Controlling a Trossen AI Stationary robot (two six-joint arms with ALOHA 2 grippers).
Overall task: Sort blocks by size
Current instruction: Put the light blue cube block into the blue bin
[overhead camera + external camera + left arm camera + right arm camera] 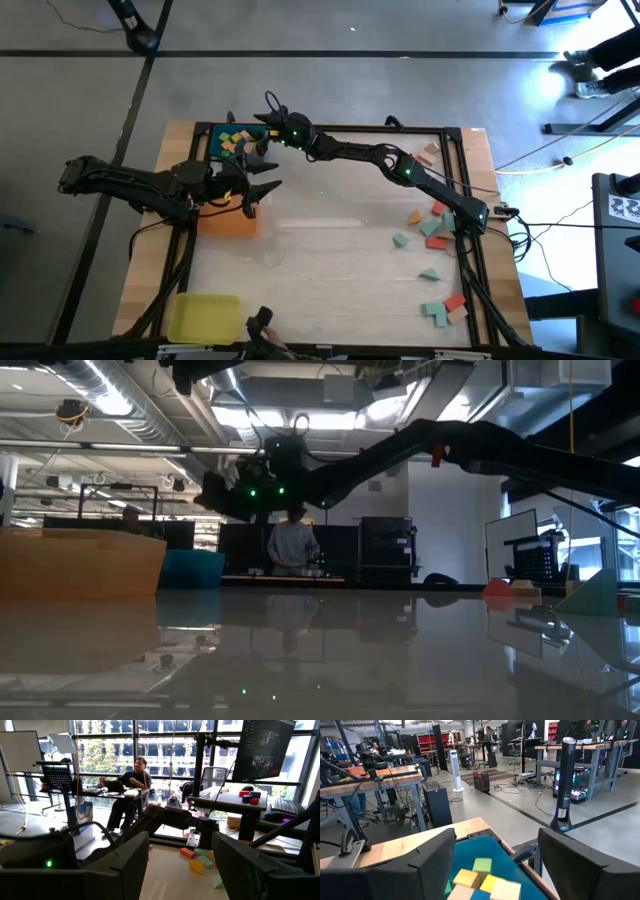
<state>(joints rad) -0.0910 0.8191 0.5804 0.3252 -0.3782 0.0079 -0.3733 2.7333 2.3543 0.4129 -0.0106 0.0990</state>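
Release over the blue tray, upper left of the tabletop.
Blocks (482,881) lay piled in the blue tray (214,137); the right tool (268,133) hovered above them, fingers wide and empty. Best lift straight up, clearing the left tool (262,187), also wide, beside the orange tray (228,224).

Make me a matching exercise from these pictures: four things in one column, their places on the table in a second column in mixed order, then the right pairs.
Things:
1. blue tray
2. orange tray
3. yellow tray
4. loose blocks

Places:
A. near left corner of the table, seen from above
B. scattered along the table's right side
C. far left corner, under the right gripper
D. left side, by the left gripper

Pairs: 1-C, 2-D, 3-A, 4-B
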